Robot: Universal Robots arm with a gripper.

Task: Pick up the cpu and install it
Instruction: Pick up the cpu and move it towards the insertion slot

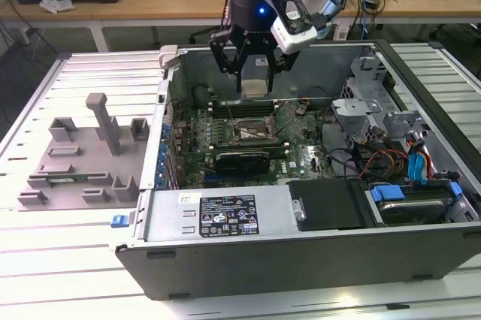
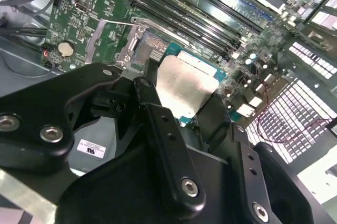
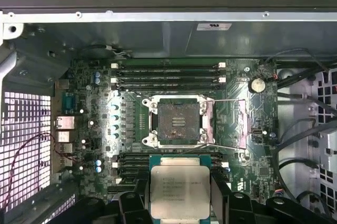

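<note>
On the exterior view's left: grey fixture plate (image 1: 79,158) with upright blocks, lying on the slatted table (image 1: 60,267) just beside the open case (image 1: 301,260).

Mid-case: gripper (image 1: 255,72) hangs over the board (image 1: 195,140), black fingers (image 2: 158,124) clamped on opposite edges of the cpu (image 1: 256,87). The cpu is held flat, silver plate facing the first wrist view (image 3: 180,190), clear above the board and not seated.

Socket (image 3: 179,121) is open with its contacts bare and both wire levers swung out to the sides. In the first wrist view the cpu sits offset from the socket, over a bank of RAM slots (image 3: 166,74); a second bank flanks the socket's other side. Long black card (image 1: 240,161) lies close beside the socket on the near side. Coin cell (image 3: 256,84) sits just past one lever.

Exterior view's right: drive cage (image 1: 368,102) and a cable bundle (image 1: 383,158), well apart from the socket.
</note>
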